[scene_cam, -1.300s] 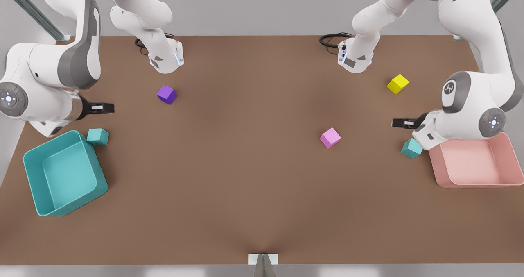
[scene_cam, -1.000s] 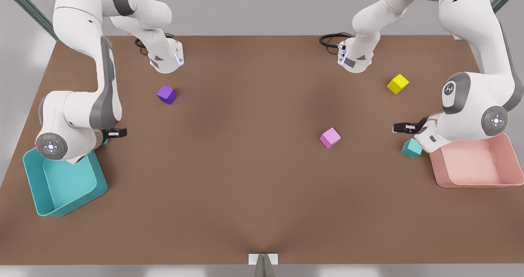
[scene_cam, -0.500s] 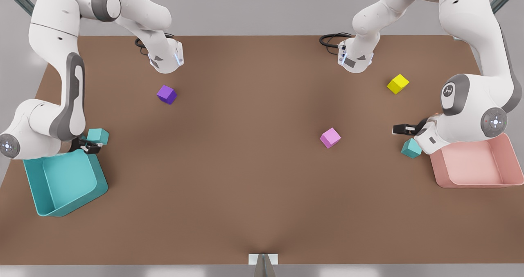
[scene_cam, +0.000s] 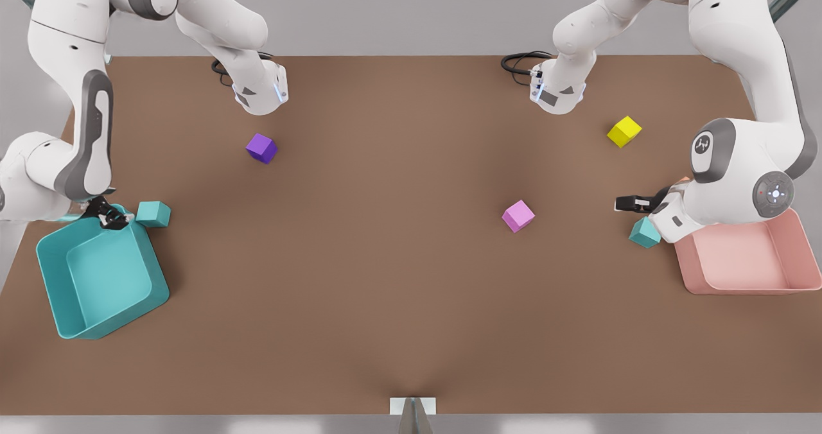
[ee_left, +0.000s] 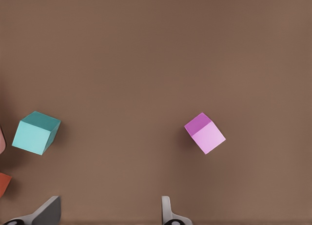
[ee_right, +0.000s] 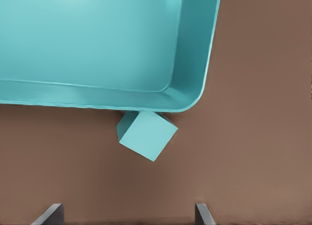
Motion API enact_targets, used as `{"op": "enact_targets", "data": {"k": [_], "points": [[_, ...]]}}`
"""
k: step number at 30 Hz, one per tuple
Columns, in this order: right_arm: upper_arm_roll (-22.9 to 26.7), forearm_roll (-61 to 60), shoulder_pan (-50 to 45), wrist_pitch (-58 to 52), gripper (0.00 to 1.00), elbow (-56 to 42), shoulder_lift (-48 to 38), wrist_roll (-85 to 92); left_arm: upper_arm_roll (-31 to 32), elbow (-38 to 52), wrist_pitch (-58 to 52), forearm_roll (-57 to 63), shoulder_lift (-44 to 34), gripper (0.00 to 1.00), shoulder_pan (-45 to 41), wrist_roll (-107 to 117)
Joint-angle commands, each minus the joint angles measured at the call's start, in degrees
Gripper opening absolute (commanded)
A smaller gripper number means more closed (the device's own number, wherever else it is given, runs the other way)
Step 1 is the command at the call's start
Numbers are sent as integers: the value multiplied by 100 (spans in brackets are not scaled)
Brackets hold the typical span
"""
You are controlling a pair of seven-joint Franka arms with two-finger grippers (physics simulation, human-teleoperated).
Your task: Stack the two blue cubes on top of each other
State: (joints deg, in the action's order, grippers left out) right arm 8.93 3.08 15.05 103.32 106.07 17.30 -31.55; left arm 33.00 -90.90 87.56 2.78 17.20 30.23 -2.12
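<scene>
On the broad brown matte table [scene_cam: 398,280] sit two open bins: a large teal square bin [scene_cam: 96,273] at the front view's left and a shallow pink rectangular tray [scene_cam: 745,254] at the front view's right. One small matte teal cube [scene_cam: 153,214] rests on the table touching the teal bin's corner; the right wrist view shows it [ee_right: 147,135] tucked against the bin's rounded rim [ee_right: 195,88]. The other small matte teal cube [scene_cam: 645,232] lies on the table just beside the pink tray, and the left wrist view shows it [ee_left: 35,132] well apart from a small light-pink cube [ee_left: 204,132]. That pink cube [scene_cam: 518,216] sits between the table's middle and the second teal cube. A small purple cube [scene_cam: 261,147] lies near the arm base at the front view's left, and a small yellow cube [scene_cam: 624,131] lies near the base at the front view's right.

The right gripper [scene_cam: 110,217] hangs over the teal bin's corner, just beside the first teal cube, its two fingertips [ee_right: 48,214] spread wide with nothing between them. The left gripper [scene_cam: 632,201] hovers above the table near the second teal cube, its fingers [ee_left: 168,213] likewise parted and empty.
</scene>
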Motion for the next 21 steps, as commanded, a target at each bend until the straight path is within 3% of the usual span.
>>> {"op": "enact_targets", "data": {"k": [1, 13, 21], "points": [[3, -36, 16, 714, 100, 379, -200, -1872, 5, 2, -11, 3, -6, 100, 1, -7], [12, -247, 297, 3448, 96, 2146, -535, -1934, 374, 64, 394, 566, -138, 100, 36, 1], [12, -343, 508, 3800, 96, 2524, -377, -1934, 374, 37, 394, 566, -121, 100, 53, 1]]}}
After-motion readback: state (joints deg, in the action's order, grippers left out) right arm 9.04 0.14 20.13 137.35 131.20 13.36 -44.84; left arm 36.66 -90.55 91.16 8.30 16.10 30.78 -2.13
